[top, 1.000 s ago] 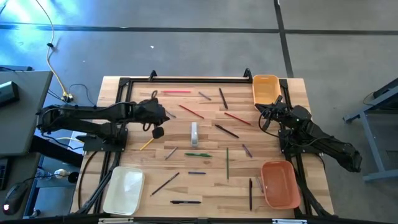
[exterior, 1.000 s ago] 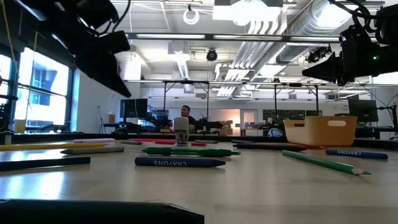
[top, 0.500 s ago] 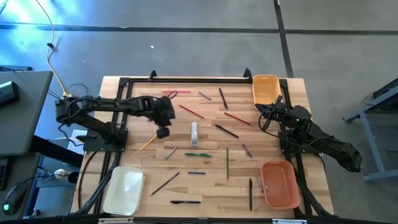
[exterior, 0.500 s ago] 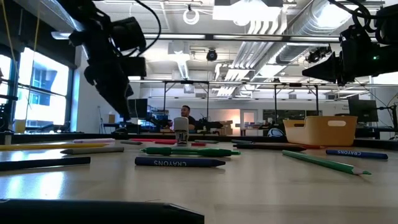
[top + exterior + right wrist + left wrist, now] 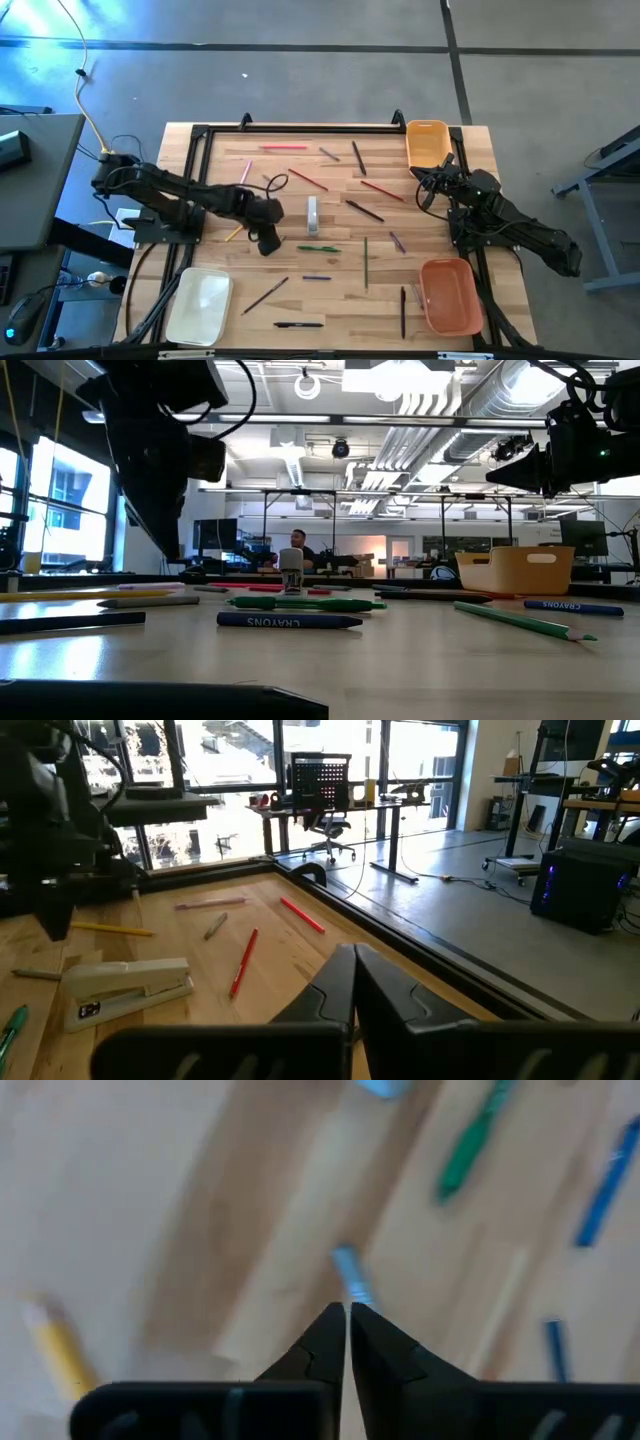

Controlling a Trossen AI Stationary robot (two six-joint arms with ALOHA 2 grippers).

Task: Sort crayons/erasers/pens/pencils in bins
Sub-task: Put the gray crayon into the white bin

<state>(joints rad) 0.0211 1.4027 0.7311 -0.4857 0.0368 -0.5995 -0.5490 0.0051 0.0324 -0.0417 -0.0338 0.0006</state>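
The grey crayon [image 5: 275, 245] just below the left gripper [image 5: 266, 243] appeared to be the item addressed; it lay left of centre in the high view, its long axis running diagonally from lower left to upper right, and in the left wrist view a short grey-blue stick [image 5: 351, 1276] pointed straight at the fingertips. The left gripper's jaws stood almost together with only a thin slit between them, and held nothing. Sorting had barely started, as far as the pictures showed: the cream-white bin [image 5: 200, 305] at lower left, the orange bin [image 5: 449, 296] at lower right and the small yellow-orange bin [image 5: 427, 143] at upper right all appeared empty. Still loose on the table [image 5: 330, 300] were a yellow pencil [image 5: 236, 232] left of the gripper, a green marker [image 5: 318, 248] and a green pencil [image 5: 365, 262] near centre, red pencils [image 5: 307, 179] in the upper half, dark pens [image 5: 297, 324] along the lower edge, and a stapler [image 5: 313, 213] at centre. The right gripper [image 5: 424, 186] waited at the right edge just below the yellow-orange bin, jaws fully closed and empty. Judged from this layout, practically every item remained to be binned.
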